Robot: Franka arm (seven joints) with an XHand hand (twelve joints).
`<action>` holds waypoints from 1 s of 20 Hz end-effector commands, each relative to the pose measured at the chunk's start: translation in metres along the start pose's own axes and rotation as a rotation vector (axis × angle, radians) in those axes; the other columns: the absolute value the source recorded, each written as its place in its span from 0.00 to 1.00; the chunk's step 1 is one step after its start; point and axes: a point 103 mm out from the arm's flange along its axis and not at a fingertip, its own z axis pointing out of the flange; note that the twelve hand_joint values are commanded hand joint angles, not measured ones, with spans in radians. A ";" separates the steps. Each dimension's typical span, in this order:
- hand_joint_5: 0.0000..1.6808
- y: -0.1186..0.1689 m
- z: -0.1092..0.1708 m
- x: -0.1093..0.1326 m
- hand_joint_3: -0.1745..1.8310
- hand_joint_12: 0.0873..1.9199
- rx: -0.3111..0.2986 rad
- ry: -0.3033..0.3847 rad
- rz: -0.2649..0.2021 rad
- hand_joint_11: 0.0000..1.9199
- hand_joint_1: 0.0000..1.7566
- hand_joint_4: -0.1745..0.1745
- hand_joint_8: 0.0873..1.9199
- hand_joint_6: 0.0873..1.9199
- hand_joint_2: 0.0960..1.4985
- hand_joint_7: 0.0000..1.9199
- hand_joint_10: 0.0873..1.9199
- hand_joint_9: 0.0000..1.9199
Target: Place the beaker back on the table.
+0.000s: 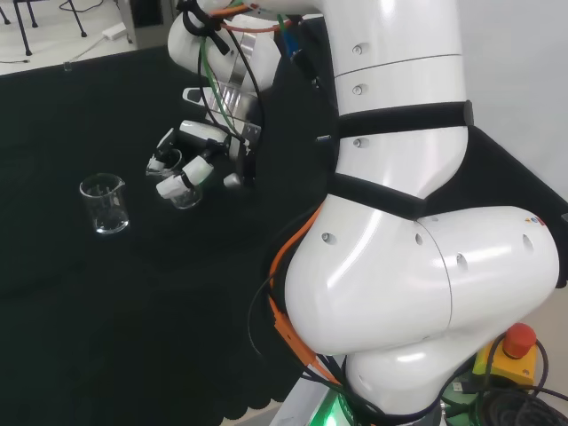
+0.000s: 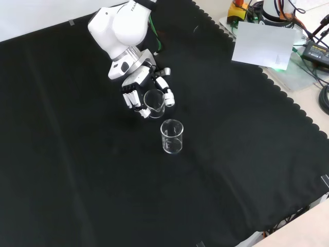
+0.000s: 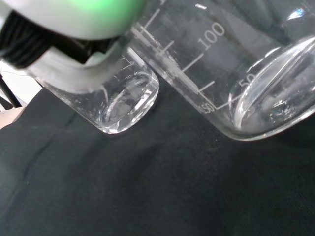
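A clear glass beaker (image 2: 154,102) sits between the curled fingers and thumb of the hand (image 2: 134,82), near the middle of the black cloth (image 2: 77,170). In the head view the hand (image 1: 200,138) reaches down left of the white arm links, with the held beaker (image 1: 185,197) low at its fingertips. I cannot tell whether its base touches the cloth. The wrist view has this beaker (image 3: 236,73) close and tilted, graduation marks showing. A second clear beaker (image 2: 172,137) stands upright just in front of the hand; it is also in the head view (image 1: 105,204) and the wrist view (image 3: 125,98).
A sheet of paper (image 2: 262,43) and cables lie off the cloth at the front view's upper right. A red stop button (image 1: 519,340) sits by the arm's base. The cloth's scalloped edge (image 2: 288,98) runs down the right in the front view.
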 end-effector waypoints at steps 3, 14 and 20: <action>0.83 0.000 0.002 -0.001 0.44 0.43 -0.004 -0.001 0.002 0.59 0.67 0.89 0.00 0.20 0.34 0.91 0.00 0.83; 0.84 0.004 0.006 -0.005 0.44 0.43 -0.021 0.014 0.014 0.59 0.67 0.90 0.00 0.19 0.34 0.91 0.00 0.83; 0.84 0.006 0.005 -0.003 0.44 0.43 -0.014 0.011 0.007 0.59 0.67 0.92 0.00 0.19 0.34 0.91 0.00 0.83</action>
